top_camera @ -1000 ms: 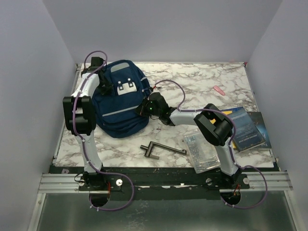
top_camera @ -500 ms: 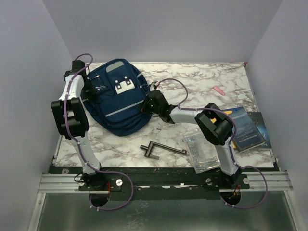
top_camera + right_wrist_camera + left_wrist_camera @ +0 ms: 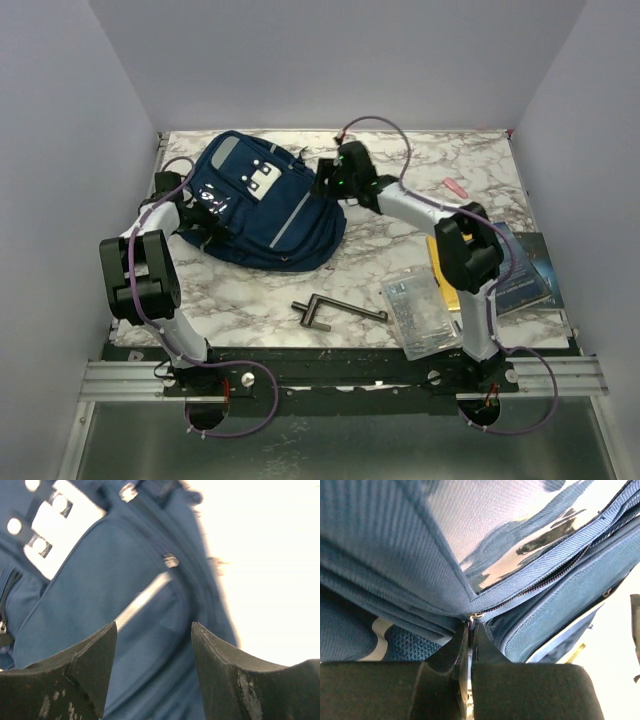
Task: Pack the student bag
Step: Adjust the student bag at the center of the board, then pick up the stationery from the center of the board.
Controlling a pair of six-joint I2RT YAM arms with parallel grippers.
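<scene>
The student bag (image 3: 265, 210) lay flat on the far left part of the marble surface (image 3: 380, 260), its white buckle patches facing up. Its interior was not visible in any view. In the overhead view the left gripper (image 3: 470, 632) was largely hidden against the bag's left edge. Its wrist view showed the jaws closed to a slit on a thin metal zip pull (image 3: 476, 615), where a zipper line met a seam. The right margin of that view was washed out.

The right gripper (image 3: 153, 625) stood at the bag's far right side with its jaws spread apart and nothing between them, blue fabric lying beyond. Whether they touched the fabric could not be told, as that view was blurred and overexposed on the right.

A black L-shaped tool (image 3: 335, 310) lay near the front edge, with a clear plastic case (image 3: 418, 315) to its right. Farther right, a stack of books (image 3: 515, 265) was partly covered by the right arm. A small pink item (image 3: 455, 187) lay toward the far right, too small to identify.
</scene>
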